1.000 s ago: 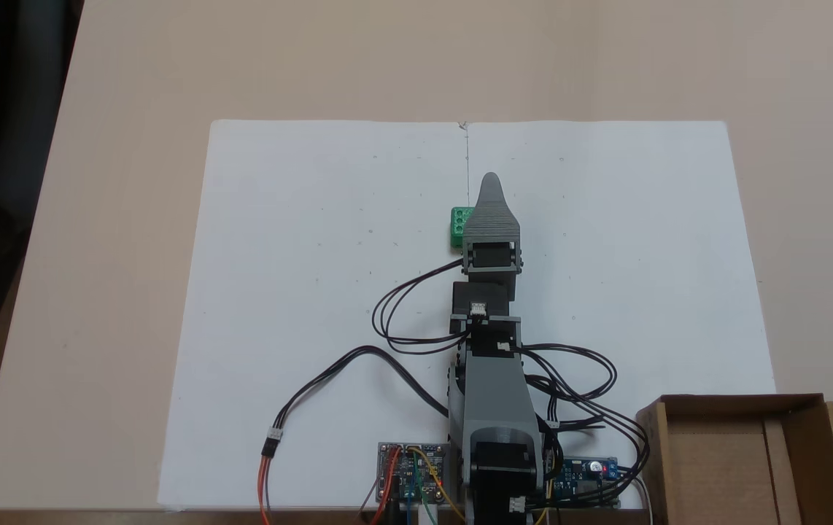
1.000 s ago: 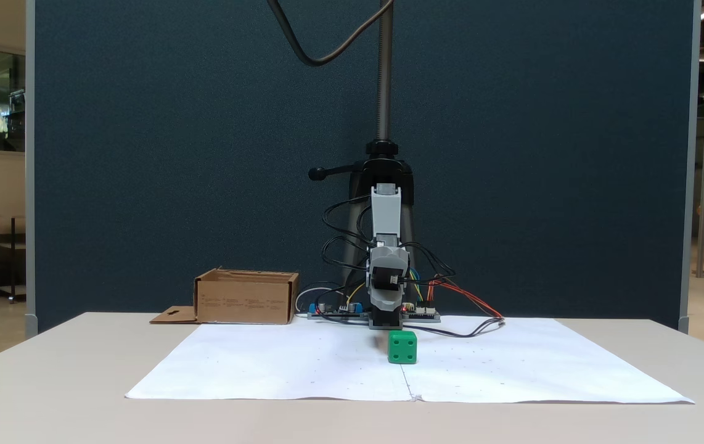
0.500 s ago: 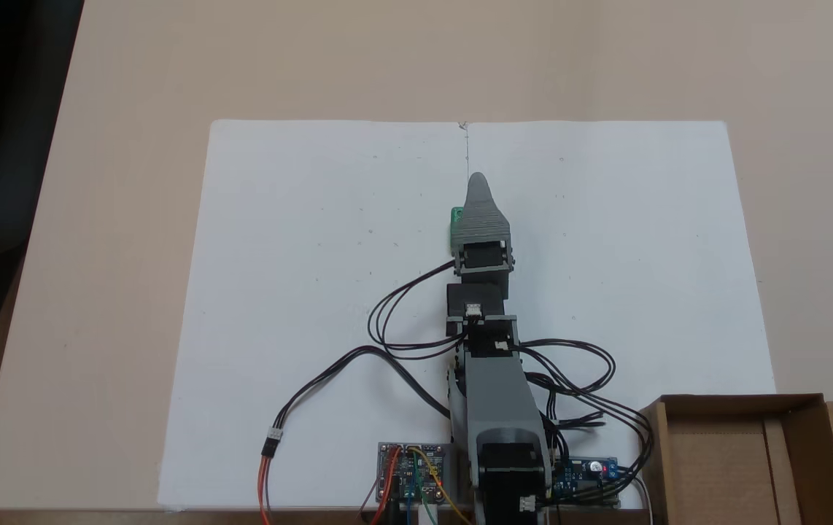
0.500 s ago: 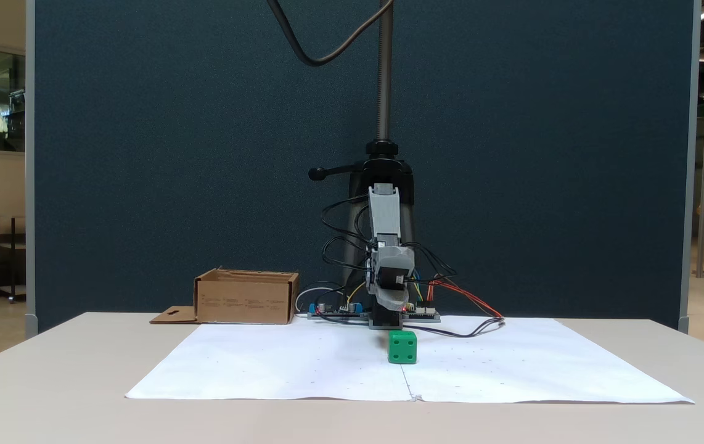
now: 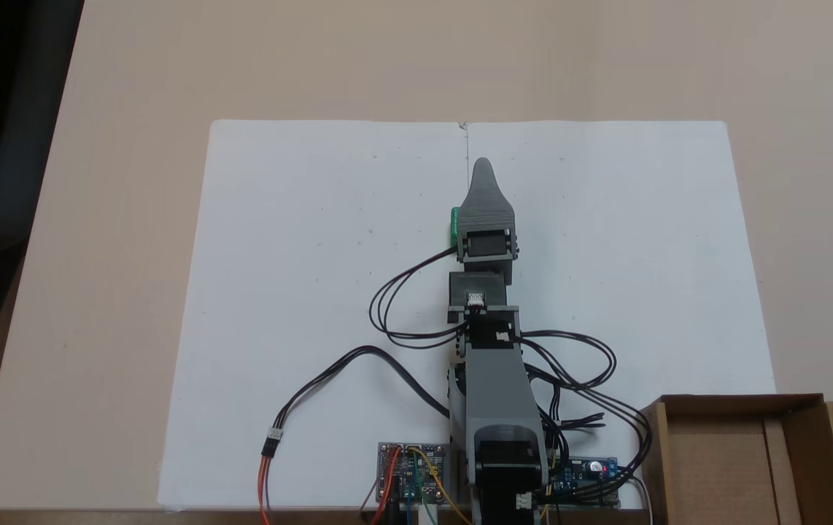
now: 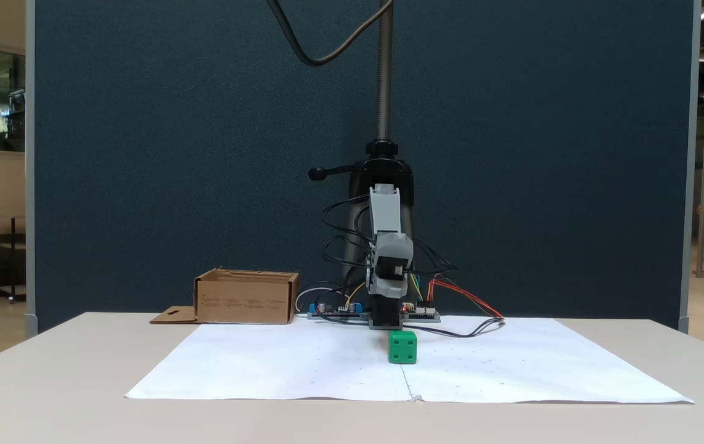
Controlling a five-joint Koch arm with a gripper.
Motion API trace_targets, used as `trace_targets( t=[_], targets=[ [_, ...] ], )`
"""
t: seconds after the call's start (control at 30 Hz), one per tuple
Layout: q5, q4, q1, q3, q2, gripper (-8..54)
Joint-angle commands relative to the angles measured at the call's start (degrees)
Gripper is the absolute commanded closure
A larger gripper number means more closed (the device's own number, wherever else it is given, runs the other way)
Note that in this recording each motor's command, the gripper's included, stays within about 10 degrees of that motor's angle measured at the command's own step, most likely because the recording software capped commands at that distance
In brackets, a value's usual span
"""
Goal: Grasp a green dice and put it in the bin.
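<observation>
The green dice (image 6: 402, 346) sits on the white paper, a little in front of the arm's base. From above, just a thin green edge of the dice (image 5: 454, 222) shows at the left of the gripper body, which covers the rest. The grey gripper (image 5: 483, 171) points away from the base, and a single jaw shows there. Seen from the front, the gripper (image 6: 387, 285) hangs above and behind the dice without touching it; its jaws lie one above the other. The bin (image 5: 741, 467) is a brown cardboard box at the lower right corner, seen from the front as the bin (image 6: 246, 298) at the left of the arm's base.
A white paper sheet (image 5: 314, 292) covers the middle of the beige table. Circuit boards (image 5: 413, 470) and looping black cables (image 5: 402, 306) lie around the arm base. A camera stand pole (image 6: 383, 74) rises behind the arm, before a dark blue partition.
The gripper swung slightly left over the dice, then reached further from the base and rose a little. More of the dice is covered from above. The dice has not moved.
</observation>
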Motion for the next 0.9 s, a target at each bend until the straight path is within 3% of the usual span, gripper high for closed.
trace_targets(
  t=[0.0, 0.37, 0.73, 0.87],
  targets=[
    [-4.0, 2.4, 0.4, -8.3, 6.3, 2.9],
    [-3.8, 19.4, 0.9, -24.8, 3.7, 6.4],
    [-3.7, 43.2, 0.4, -45.0, -5.6, 6.5],
    [-3.5, 65.0, 0.4, -58.2, -11.3, 6.1]
  ],
)
